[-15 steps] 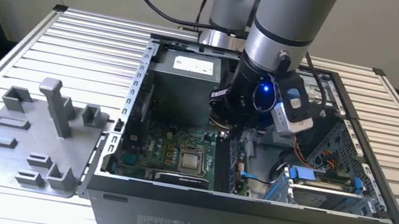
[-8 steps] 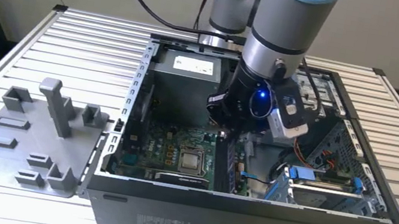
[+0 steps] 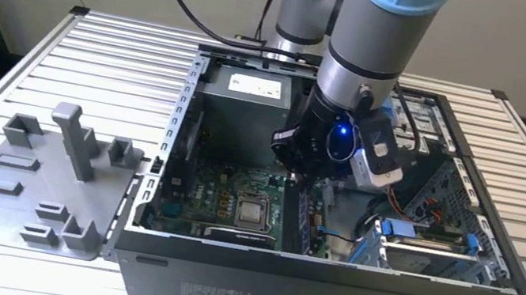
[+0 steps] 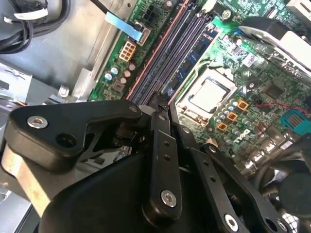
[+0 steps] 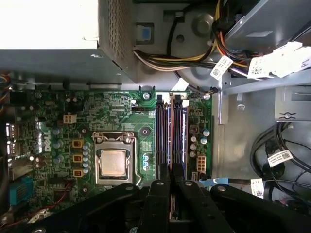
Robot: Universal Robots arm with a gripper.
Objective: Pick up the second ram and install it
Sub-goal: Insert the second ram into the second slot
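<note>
Arm: I reach down from above into the open computer case, forearm steep, wrist low over the motherboard in the exterior view.
Wrist: pointed almost straight down over the board, camera housing lit blue.
Gripper: my fingers stand drawn close together, tips right at the near end of the memory slots in both wrist views.
Second ram: a thin dark stick lying along the slot bank, between the slot rails, its near end between my fingertips. I cannot tell whether it is fully seated or whether I truly clamp it.
Processor: square silver chip in its socket, beside the slots, apart from my fingers.
Power supply: far end of the case.
Grey fixture tray: on the slatted table, the exterior view's left of the case, with upright posts.
</note>
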